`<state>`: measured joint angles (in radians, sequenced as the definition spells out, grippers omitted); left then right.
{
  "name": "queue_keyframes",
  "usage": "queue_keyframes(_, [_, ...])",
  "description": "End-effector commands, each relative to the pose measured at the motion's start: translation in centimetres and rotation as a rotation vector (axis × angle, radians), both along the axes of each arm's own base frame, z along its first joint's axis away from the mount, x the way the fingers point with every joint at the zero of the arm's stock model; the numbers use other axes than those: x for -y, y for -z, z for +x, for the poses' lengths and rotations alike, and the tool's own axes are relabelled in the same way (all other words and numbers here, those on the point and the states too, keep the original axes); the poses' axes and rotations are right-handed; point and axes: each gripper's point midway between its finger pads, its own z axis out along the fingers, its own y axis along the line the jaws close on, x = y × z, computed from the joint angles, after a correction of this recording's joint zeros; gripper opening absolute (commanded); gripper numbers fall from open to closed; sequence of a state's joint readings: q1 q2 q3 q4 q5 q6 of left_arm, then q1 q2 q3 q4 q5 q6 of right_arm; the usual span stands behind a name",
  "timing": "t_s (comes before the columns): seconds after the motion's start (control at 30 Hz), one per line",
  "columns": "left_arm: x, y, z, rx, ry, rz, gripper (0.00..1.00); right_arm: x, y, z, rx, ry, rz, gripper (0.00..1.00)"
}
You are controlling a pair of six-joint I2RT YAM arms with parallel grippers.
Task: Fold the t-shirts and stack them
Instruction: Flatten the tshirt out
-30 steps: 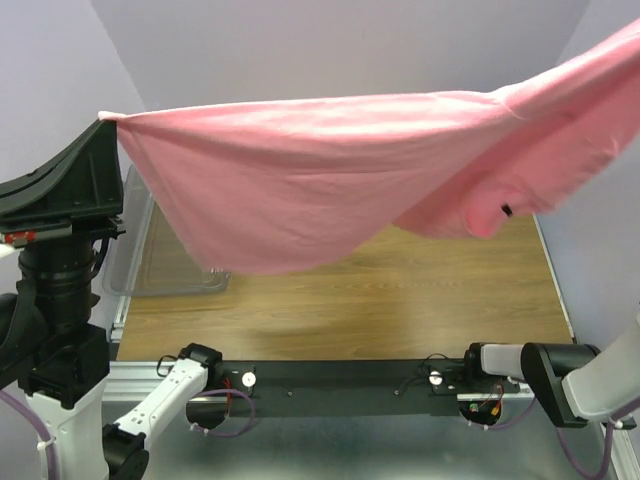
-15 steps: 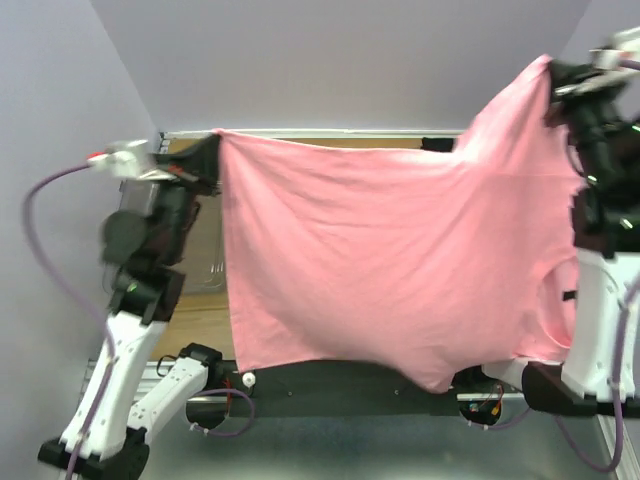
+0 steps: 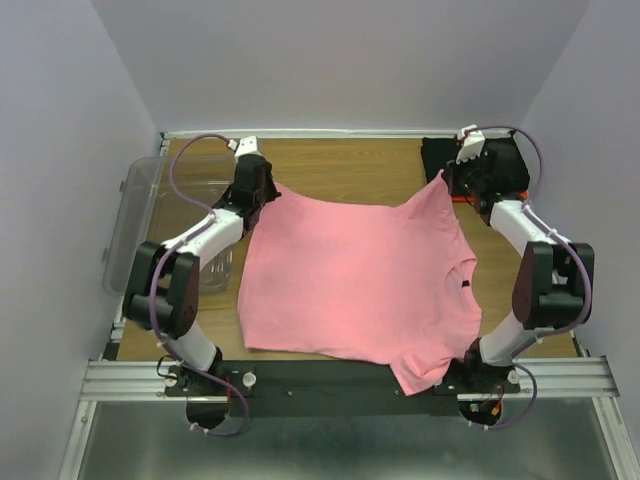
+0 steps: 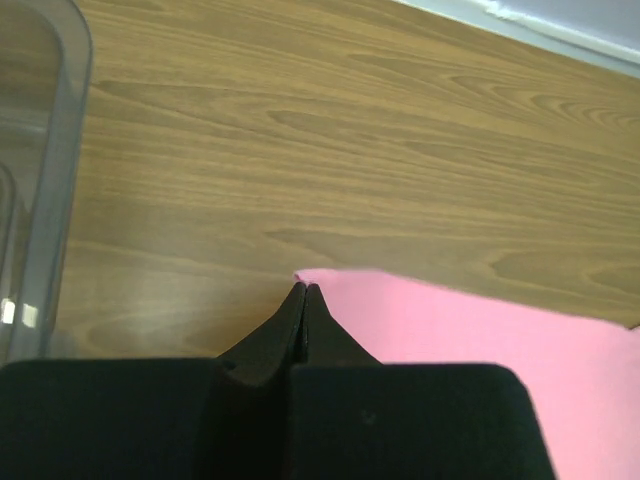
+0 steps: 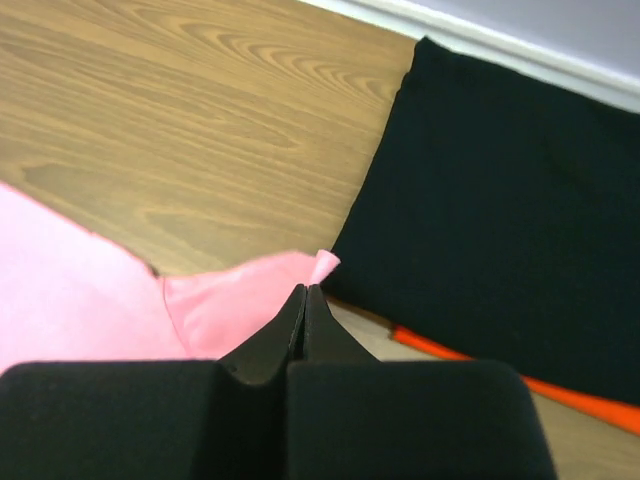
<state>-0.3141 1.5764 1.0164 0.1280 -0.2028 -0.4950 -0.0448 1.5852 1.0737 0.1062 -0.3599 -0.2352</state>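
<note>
Dropped from midair, pink t-shirt lies on desk (far corners pinched by left pincer, right pincer).

One pink t-shirt, one black t-shirt, one orange-red t-shirt, one clear tub

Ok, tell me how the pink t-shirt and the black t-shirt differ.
The pink t-shirt lies spread open mid-table; the black t-shirt is folded into a rectangle at the far right corner. The left gripper and right gripper pinch the pink t-shirt's far corners; nothing holds the black t-shirt. Only the black t-shirt lies flat.
</note>
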Motion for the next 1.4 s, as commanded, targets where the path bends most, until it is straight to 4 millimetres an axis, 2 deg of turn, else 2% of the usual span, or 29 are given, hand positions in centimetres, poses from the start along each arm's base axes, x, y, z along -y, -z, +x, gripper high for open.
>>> queue_keyframes(0.0, [-0.9,1.7,3.0,-0.034,-0.071,0.061,0.0,-0.6,-2.0,4.5,0.123,-0.014,0.06,0.0])
queue_keyframes(0.03, [-0.7,1.3,3.9,-0.027,-0.075,0.062,0.0,-0.7,-1.7,5.0,0.115,-0.018,0.063,0.01])
queue_keyframes(0.17, [-1.2,2.6,5.5,-0.056,-0.089,0.082,0.0,-0.3,-0.6,6.7,0.081,0.008,0.069,0.01])
queue_keyframes(0.2, [-1.4,3.5,5.8,-0.076,-0.089,0.092,0.0,-0.2,-0.8,7.4,0.086,0.014,0.069,0.0])
queue_keyframes(0.43, [-1.0,3.3,8.1,-0.065,-0.055,0.096,0.0,0.0,-2.0,8.5,0.099,0.03,0.082,0.0])
queue_keyframes(0.57, [-0.9,2.6,8.9,-0.045,-0.046,0.106,0.0,-0.3,-3.2,7.8,0.114,0.018,0.088,0.01])
queue_keyframes(0.7, [-1.3,2.2,9.3,-0.04,-0.053,0.12,0.0,-0.5,-3.6,6.7,0.114,0.006,0.09,0.0])
queue_keyframes(0.97, [-2.5,4.2,9.5,-0.109,-0.089,0.173,0.0,-0.4,-4.4,4.3,0.124,0.005,0.08,0.01])
queue_keyframes(1.17, [-3.2,4.7,9.6,-0.119,-0.088,0.184,0.0,-0.3,-5.5,1.8,0.144,0.0,0.076,0.01])
queue_keyframes(1.37, [-3.8,4.6,9.5,-0.112,-0.079,0.196,0.0,0.1,-5.0,-0.1,0.139,0.012,0.059,0.01])
